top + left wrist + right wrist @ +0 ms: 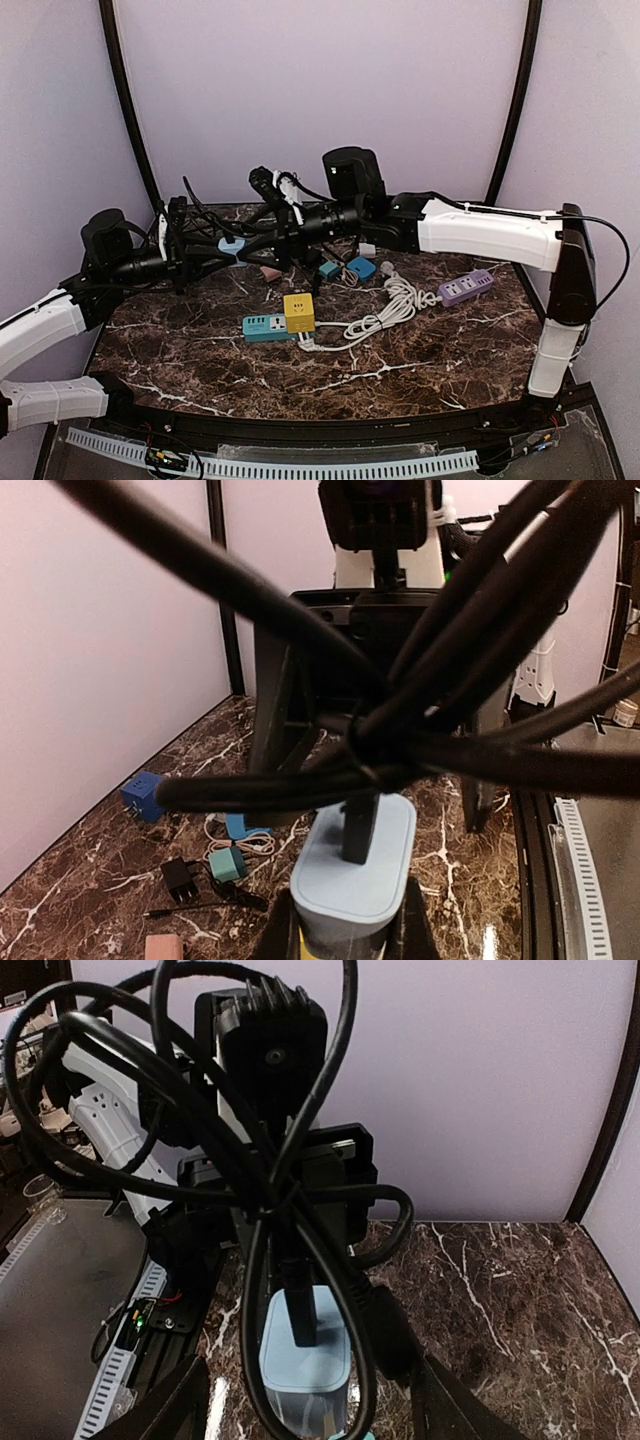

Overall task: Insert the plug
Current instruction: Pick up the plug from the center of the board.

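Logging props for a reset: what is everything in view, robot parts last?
light blue adapter: one, light blue, held above the table
black plug: one, black, standing in the adapter's top
black cable bundle: one, black, tangled around the plug
teal power strip: one, teal, table centre
yellow cube socket: one, yellow, at that strip's right end
white cable: one, white, coiled beside it
purple power strip: one, purple, table right
small adapters: two, teal and blue, behind the white cable
pink block: one, pink, behind the teal strip
left gripper: one, black, jaws shut on the light blue adapter
right gripper: one, black, jaws open
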Available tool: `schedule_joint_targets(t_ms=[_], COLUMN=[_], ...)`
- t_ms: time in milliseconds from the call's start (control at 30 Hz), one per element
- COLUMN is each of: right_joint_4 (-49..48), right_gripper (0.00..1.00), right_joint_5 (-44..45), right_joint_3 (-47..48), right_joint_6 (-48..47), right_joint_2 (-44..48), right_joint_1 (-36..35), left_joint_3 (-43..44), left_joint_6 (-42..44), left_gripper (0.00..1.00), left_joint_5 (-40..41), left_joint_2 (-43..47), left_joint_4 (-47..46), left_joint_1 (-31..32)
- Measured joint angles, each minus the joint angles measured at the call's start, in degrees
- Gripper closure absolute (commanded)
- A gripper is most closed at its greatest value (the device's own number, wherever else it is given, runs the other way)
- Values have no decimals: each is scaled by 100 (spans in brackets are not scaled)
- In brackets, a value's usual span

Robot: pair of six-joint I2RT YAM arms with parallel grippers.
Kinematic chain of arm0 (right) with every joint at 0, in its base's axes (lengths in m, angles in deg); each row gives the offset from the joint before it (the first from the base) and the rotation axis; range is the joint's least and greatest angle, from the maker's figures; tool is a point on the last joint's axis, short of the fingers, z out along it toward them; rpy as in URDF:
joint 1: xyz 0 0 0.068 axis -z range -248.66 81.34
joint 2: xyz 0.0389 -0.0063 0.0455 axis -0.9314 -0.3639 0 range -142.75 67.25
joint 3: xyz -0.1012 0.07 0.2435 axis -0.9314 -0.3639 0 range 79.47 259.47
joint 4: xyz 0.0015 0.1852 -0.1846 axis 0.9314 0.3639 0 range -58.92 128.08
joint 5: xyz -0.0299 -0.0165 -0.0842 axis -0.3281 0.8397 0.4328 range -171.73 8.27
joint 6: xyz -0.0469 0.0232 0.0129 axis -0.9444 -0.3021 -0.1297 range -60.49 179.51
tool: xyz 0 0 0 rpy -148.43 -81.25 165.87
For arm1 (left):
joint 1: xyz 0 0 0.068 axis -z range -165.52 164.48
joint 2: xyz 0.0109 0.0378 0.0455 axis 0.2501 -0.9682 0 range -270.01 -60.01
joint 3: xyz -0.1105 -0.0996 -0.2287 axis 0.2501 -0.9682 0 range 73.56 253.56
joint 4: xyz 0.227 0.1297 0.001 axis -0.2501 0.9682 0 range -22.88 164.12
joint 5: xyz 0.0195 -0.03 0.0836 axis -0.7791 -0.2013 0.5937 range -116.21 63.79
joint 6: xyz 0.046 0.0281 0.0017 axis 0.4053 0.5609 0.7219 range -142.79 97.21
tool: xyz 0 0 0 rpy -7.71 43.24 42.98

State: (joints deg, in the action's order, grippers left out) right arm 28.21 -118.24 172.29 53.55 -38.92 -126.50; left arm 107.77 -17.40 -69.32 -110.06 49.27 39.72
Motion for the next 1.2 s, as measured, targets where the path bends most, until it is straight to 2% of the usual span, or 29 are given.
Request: schedule_joint_targets(t_ms=[200,300,533,733,933,967,1167,1200], right_joint_4=[868,1029,1202,1379,1550,1572,1676,1685], right_gripper=[44,50,53,67,98,100,100,100], right_joint_5=[17,7,-133,-166,-125,-125,-127,-127], right_joint_3=[170,393,815,918,918,918,999,1016], right_joint_6=[-350,-435,-476,-570,-708,-721,-726,-732], right_joint_2=[-39,-146,-494,-647,-658,-658,-697,-708], right_joint_1=[26,26,26,26,26,26,26,26], left_joint_3=[-33,-33,-33,-59,-76,-81,-85,-85], left_joint_6=[417,503,535,494,372,376,380,380], left_gripper=[99,99,99,99,99,99,99,91], left_joint_5=[-138,-149,-116,-13,50,46,26,26], left_joint_2=[-24,-26,-98,-157,-205,-216,-245,-245], left_joint_4=[264,304,299,302,343,341,343,343], left_joint_1=[0,0,0,0,0,0,0,0])
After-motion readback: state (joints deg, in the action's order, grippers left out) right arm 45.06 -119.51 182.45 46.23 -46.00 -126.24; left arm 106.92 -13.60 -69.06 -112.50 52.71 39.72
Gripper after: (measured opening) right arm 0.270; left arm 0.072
